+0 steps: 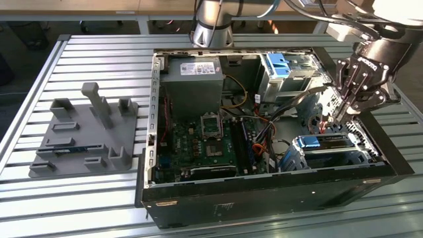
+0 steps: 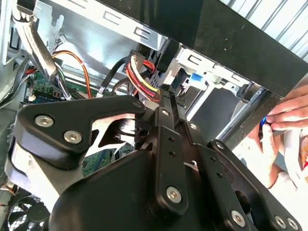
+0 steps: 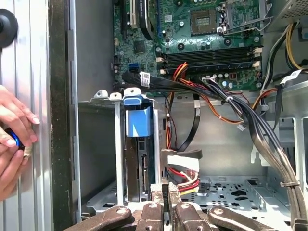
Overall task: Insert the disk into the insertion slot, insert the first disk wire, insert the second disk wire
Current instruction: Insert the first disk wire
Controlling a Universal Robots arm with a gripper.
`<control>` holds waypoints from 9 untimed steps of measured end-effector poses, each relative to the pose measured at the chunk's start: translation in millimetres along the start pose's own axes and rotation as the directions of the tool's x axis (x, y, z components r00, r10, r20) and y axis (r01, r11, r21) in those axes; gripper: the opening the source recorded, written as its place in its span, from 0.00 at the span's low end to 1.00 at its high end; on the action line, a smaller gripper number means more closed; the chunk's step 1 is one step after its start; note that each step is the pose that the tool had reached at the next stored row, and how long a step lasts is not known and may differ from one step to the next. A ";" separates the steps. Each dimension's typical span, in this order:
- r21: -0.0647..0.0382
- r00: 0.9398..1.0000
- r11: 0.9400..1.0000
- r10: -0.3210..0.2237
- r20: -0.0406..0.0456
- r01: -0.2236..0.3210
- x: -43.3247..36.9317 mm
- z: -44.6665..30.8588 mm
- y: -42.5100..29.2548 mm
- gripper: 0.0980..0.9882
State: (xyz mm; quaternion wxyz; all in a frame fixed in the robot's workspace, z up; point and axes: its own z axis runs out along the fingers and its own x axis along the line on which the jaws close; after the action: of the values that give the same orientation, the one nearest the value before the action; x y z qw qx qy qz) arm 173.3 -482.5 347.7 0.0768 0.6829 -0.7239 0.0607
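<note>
No print is clear enough to read. The white sticker (image 1: 198, 68) on the grey power supply (image 1: 191, 91) carries lines too fine to make out, as do the pale lettering on the hand (image 1: 336, 115) and a white cable tag (image 3: 146, 78).

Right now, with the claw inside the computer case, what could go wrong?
The claw grips a disk wire beside the disk; misaligned, its plug could jam.
The grey cable bundle hangs close and may snag.
A person's hand rests by the case wall and might be struck.
</note>
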 end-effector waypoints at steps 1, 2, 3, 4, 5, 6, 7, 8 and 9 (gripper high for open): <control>0.003 1.000 1.000 0.001 0.006 -0.001 0.9 0.0 0.0 0.07; 0.007 1.000 1.000 0.001 0.014 -0.001 1.7 0.2 0.0 0.07; 0.009 1.000 1.000 0.001 0.024 -0.002 2.5 0.4 0.1 0.07; 0.011 0.999 1.000 0.001 0.033 -0.002 3.4 0.6 0.4 0.07; 0.011 0.999 1.000 0.001 0.038 -0.002 4.5 0.8 1.1 0.07; 0.011 0.999 1.000 0.001 0.041 -0.001 5.8 1.0 1.9 0.07; 0.011 0.999 1.000 0.000 0.042 0.000 7.3 1.3 3.1 0.07; 0.012 0.999 1.000 -0.001 0.042 0.001 8.7 1.6 4.6 0.07; 0.012 0.999 1.000 -0.003 0.042 0.002 10.1 2.0 5.6 0.07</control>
State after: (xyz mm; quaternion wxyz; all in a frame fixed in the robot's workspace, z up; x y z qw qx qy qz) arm 167.1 -492.5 347.8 0.0575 0.6854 -0.7241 0.0505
